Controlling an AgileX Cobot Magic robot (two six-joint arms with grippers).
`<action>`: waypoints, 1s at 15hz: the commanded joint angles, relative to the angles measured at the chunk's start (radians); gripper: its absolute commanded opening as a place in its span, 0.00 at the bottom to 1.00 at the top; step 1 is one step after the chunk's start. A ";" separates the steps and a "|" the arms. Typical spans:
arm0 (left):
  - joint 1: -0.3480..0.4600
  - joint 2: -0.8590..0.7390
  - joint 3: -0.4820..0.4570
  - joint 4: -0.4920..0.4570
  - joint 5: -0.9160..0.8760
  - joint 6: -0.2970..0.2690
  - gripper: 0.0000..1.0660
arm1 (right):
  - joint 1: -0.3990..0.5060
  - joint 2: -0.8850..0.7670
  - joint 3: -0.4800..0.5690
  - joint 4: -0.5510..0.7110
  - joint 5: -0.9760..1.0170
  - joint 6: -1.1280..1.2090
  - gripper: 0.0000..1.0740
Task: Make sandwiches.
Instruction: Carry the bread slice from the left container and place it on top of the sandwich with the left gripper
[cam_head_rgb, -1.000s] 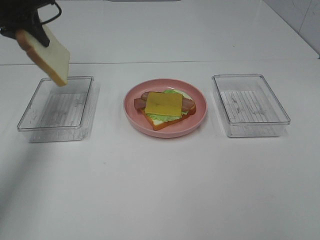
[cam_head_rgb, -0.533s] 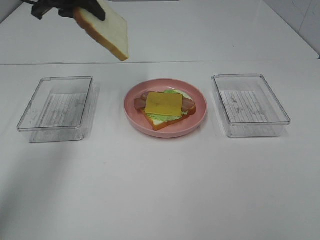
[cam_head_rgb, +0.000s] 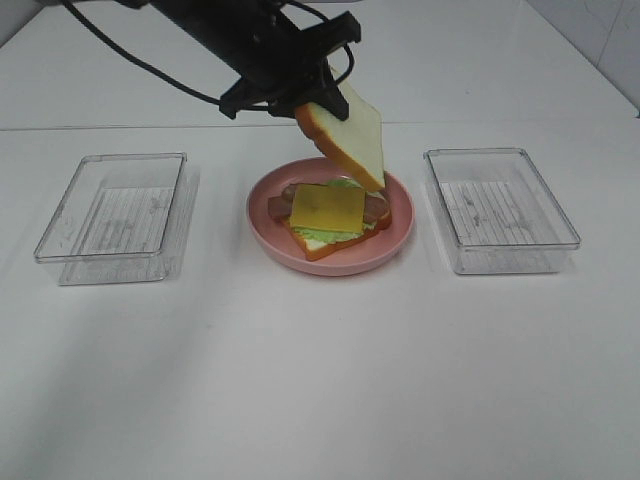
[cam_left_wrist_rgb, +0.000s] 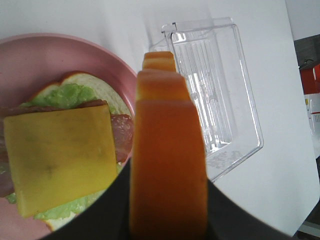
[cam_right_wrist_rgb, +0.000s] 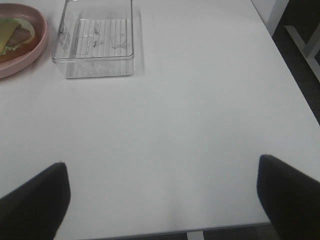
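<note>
On the pink plate (cam_head_rgb: 398, 232) lies an open sandwich (cam_head_rgb: 327, 215): a toast slice, green lettuce, bacon strips and a yellow cheese square (cam_left_wrist_rgb: 57, 155) on top. My left gripper (cam_head_rgb: 308, 103) reaches in from the far left and is shut on a second toast slice (cam_head_rgb: 347, 138). That slice hangs tilted above the plate's far right part, clear of the cheese. In the left wrist view its brown crust (cam_left_wrist_rgb: 167, 165) runs edge-on between the dark fingers (cam_left_wrist_rgb: 97, 217). My right gripper (cam_right_wrist_rgb: 160, 200) stands open and empty over bare table to the right of the right container.
An empty clear plastic container (cam_head_rgb: 115, 212) sits left of the plate and another (cam_head_rgb: 500, 208) to its right. The right one also shows in the wrist views (cam_left_wrist_rgb: 215, 90) (cam_right_wrist_rgb: 97, 42). The table's right edge (cam_right_wrist_rgb: 295, 90) is near my right gripper.
My left arm has carried the toast slice rightward from above the left container to above the plate, and lower. The sandwich, the plate and both containers have not moved.
</note>
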 joint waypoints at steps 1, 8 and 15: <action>-0.008 0.042 -0.006 -0.055 -0.031 0.000 0.00 | -0.005 -0.030 0.002 -0.004 -0.010 -0.013 0.91; -0.008 0.142 -0.006 -0.090 -0.040 -0.029 0.00 | -0.005 -0.030 0.002 -0.004 -0.010 -0.013 0.91; -0.002 0.138 -0.043 -0.031 0.027 -0.049 0.96 | -0.005 -0.030 0.002 -0.004 -0.010 -0.013 0.91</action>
